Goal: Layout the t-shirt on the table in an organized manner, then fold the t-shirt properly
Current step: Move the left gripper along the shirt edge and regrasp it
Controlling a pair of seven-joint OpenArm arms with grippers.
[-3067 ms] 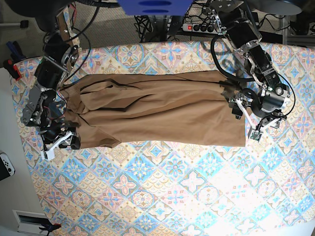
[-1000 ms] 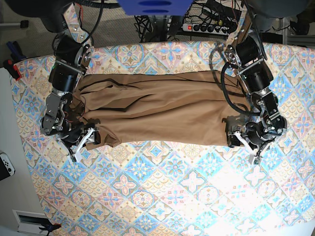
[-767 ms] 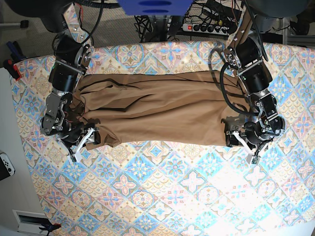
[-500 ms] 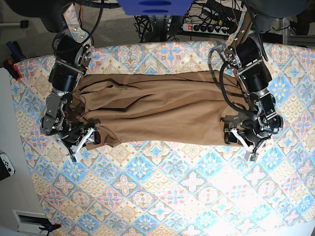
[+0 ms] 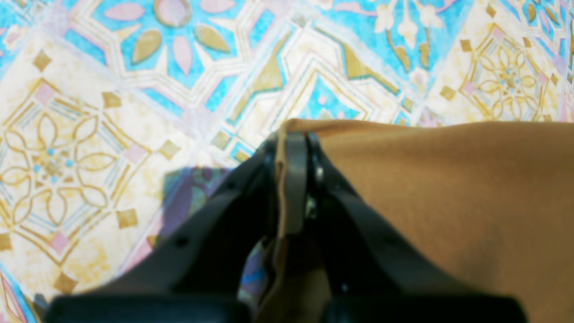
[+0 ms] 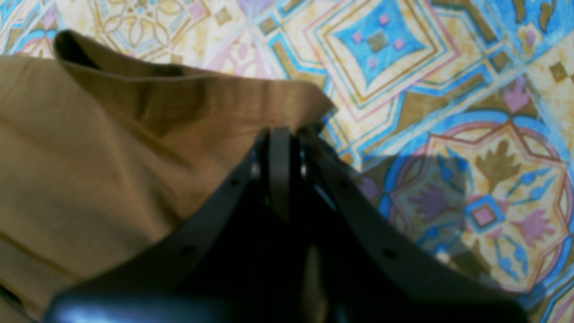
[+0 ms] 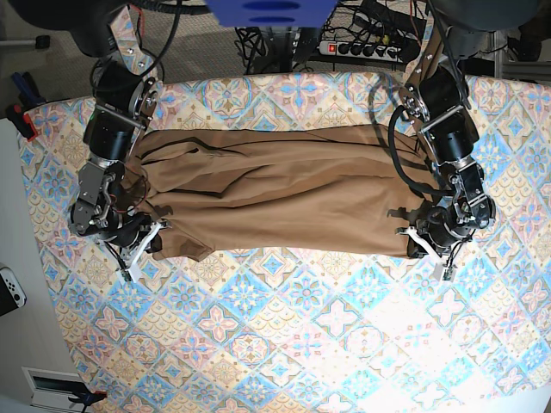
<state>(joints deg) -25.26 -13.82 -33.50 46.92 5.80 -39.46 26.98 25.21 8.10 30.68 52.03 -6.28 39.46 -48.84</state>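
The tan-brown t-shirt (image 7: 275,194) lies stretched sideways across the patterned table (image 7: 284,344), with wrinkles toward the left end. My left gripper (image 7: 422,243) is at the shirt's near right corner. In the left wrist view this left gripper (image 5: 291,148) is shut, with a fold of the t-shirt (image 5: 448,202) pinched between its fingers. My right gripper (image 7: 145,248) is at the near left corner. Seen from the right wrist, the right gripper (image 6: 279,148) is shut at the hem of the t-shirt (image 6: 112,157), which bunches against its fingertips.
A power strip (image 7: 362,47) and cables lie beyond the table's far edge. A white game controller (image 7: 10,288) and a red clamp (image 7: 21,120) sit off the table's left side. A blue object (image 7: 271,10) hangs over the far middle.
Both grippers stood open at the shirt's near corners and have now shut on the cloth. The left gripper has shifted slightly right along the edge.
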